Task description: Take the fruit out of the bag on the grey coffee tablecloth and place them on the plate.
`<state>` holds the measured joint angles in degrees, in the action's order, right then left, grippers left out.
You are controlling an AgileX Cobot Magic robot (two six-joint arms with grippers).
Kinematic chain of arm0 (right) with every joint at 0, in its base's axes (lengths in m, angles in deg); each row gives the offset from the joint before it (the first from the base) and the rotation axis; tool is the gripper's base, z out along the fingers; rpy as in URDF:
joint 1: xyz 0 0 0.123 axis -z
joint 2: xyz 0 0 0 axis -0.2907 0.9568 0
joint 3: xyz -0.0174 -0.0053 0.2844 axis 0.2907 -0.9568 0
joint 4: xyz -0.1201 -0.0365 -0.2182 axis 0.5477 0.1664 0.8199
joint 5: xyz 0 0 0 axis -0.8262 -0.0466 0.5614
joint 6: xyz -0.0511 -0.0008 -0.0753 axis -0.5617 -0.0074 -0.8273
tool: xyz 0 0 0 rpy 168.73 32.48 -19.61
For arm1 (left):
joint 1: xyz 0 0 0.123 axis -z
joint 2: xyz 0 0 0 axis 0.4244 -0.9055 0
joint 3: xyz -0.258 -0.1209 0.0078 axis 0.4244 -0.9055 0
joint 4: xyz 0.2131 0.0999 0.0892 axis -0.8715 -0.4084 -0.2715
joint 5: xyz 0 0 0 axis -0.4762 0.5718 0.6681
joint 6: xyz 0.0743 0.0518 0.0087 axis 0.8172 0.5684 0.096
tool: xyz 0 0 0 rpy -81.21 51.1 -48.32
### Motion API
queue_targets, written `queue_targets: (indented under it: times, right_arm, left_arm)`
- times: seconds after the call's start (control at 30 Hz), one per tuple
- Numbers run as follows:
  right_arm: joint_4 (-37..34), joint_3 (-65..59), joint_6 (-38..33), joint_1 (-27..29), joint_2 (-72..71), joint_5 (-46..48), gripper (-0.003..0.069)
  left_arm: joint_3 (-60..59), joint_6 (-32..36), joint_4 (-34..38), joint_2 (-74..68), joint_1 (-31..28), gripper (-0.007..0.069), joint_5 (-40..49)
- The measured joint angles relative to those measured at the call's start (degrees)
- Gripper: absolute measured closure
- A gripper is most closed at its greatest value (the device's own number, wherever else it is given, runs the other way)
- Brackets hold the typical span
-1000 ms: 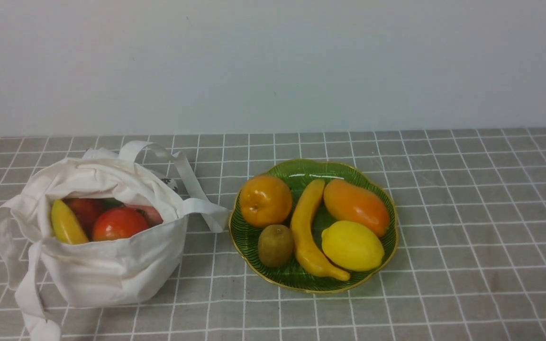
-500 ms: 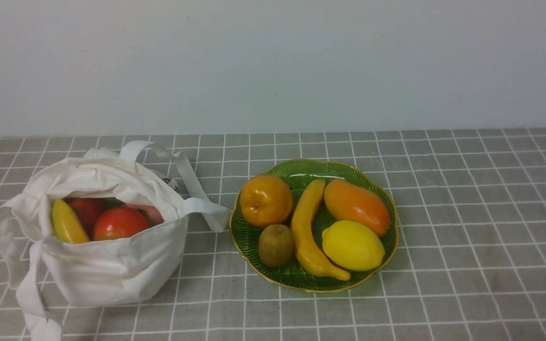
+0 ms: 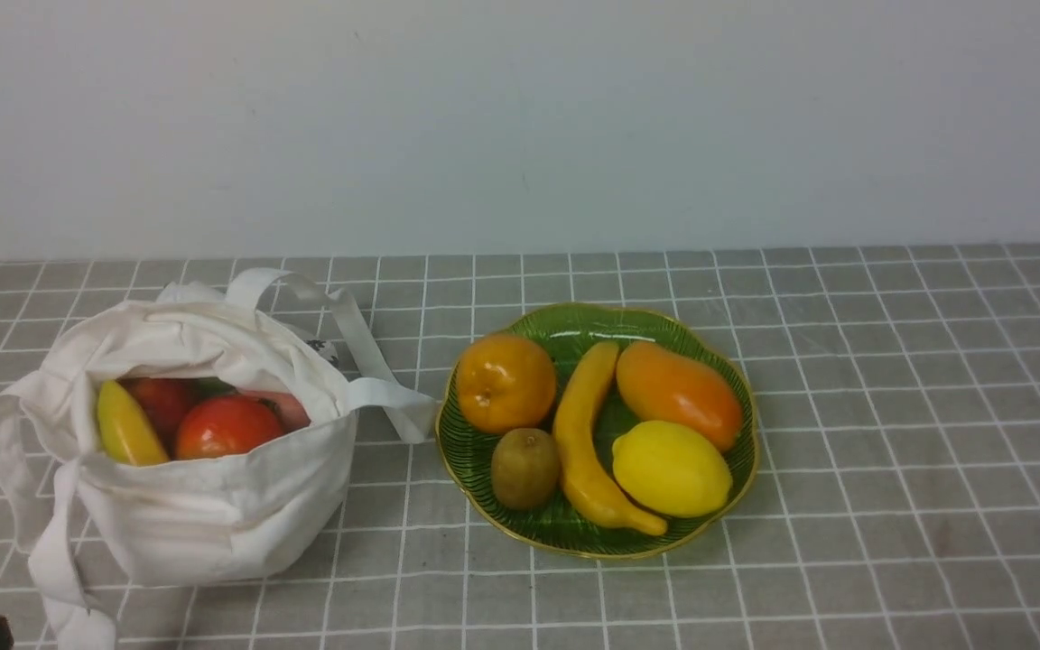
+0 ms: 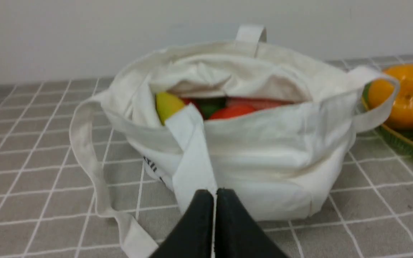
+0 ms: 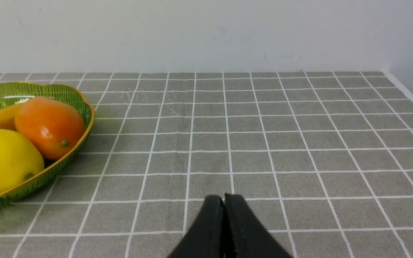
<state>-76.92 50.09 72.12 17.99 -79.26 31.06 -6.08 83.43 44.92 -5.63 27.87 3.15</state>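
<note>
While red fruit point(image 3: 227, 426) sits in the bag point(image 3: 213, 515) left of the plate point(image 3: 484, 492), both empty pincers, left point(image 4: 214, 195) and right point(image 5: 224, 200), are together, so the left must part, then reach in.

bag point(image 3: 204, 506) hides most fruit point(image 3: 227, 424), plate point(image 5: 66, 157) cropped

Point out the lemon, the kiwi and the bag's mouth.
lemon point(image 3: 672, 469), front view, middle of its yellow skin.
kiwi point(image 3: 525, 468), front view, centre of its brown body.
bag point(image 3: 213, 515), front view, front cloth wall below the mouth.
</note>
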Motion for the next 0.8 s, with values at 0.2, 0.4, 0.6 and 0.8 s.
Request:
queue_targets:
  times: [0.2, 0.4, 0.6, 0.8]
  right_arm:
    - [0.00, 0.00, 0.00, 0.00, 0.00, 0.00, 0.0674]
    - [0.00, 0.00, 0.00, 0.00, 0.00, 0.00, 0.0674]
    - [0.00, 0.00, 0.00, 0.00, 0.00, 0.00, 0.0674]
    - [0.00, 0.00, 0.00, 0.00, 0.00, 0.00, 0.0674]
  left_arm:
    - [-0.06, 0.00, -0.01, 0.00, -0.14, 0.0632, 4.07]
    - [-0.06, 0.00, -0.01, 0.00, -0.14, 0.0632, 4.18]
    - [-0.06, 0.00, -0.01, 0.00, -0.14, 0.0632, 4.23]
    - [-0.06, 0.00, -0.01, 0.00, -0.14, 0.0632, 4.28]
